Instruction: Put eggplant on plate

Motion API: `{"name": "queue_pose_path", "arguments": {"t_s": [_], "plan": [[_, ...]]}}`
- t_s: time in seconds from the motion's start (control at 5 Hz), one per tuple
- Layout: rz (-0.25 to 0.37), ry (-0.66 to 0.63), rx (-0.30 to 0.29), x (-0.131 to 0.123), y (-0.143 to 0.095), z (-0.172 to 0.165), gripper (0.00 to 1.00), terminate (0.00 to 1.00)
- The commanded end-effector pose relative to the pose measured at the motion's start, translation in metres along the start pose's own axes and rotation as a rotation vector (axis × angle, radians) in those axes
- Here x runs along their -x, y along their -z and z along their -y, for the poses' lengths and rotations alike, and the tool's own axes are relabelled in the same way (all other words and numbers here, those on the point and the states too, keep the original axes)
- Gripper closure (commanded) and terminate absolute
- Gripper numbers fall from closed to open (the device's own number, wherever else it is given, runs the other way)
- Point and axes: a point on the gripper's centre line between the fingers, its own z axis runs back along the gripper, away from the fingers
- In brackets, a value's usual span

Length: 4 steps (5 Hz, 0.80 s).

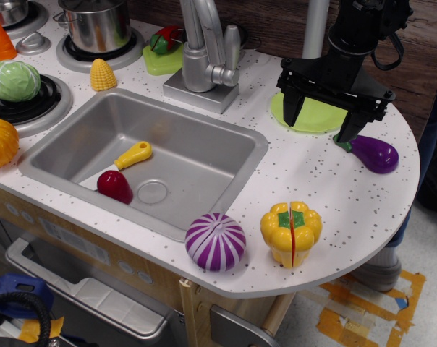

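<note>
The purple eggplant (375,153) with a green stem cap lies on the speckled white counter at the right, stem pointing left. The lime-green plate (316,116) lies just behind and to the left of it, partly hidden by my gripper. My black gripper (321,119) hangs over the plate with its jaws spread wide apart and nothing between them. One of its fingers ends close to the eggplant's stem; I cannot tell whether it touches it.
A steel sink (85,137) holds a dark red toy (115,186) and a yellow piece (134,155). A striped purple onion (215,242) and a yellow pepper (291,232) stand near the front edge. A faucet (204,50), pot (98,25), corn (102,74), cabbage (12,79) and a small tray (162,58) stand behind.
</note>
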Motion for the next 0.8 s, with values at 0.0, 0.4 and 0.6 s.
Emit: {"name": "queue_pose_path", "arguments": {"t_s": [0.0,0.4,0.6], "plan": [[0.000,0.000,0.000,0.000,0.000,0.000,0.00,0.00],[-0.008,-0.262,0.019,-0.017,-0.011,0.008,0.00,0.00],[0.021,-0.432,0.072,-0.031,-0.011,0.018,0.00,0.00]]}}
